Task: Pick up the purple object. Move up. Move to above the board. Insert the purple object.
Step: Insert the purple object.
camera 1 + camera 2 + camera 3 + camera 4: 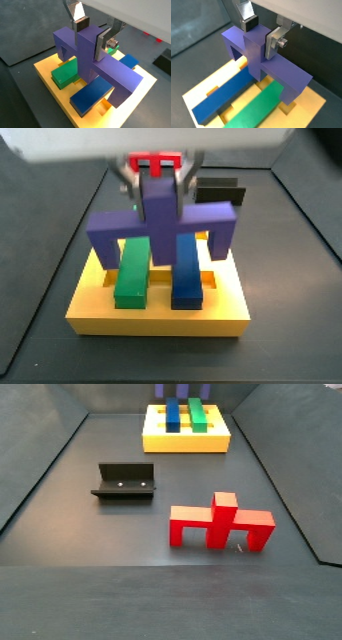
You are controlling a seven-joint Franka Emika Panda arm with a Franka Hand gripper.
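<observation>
The purple object (90, 57) is pinched at its upright stem by the end effector (93, 31), directly over the board (50, 70), its legs straddling the green bar (132, 268) and blue bar (187, 268). If released askew, a leg could likely jam on a slot edge. Beyond the board, the dark worktop (80, 514) carries the fixture (124, 482) and a red piece (221, 524).

Matte purple object (100, 62), gripper (93, 31) of brushed silver metal.
</observation>
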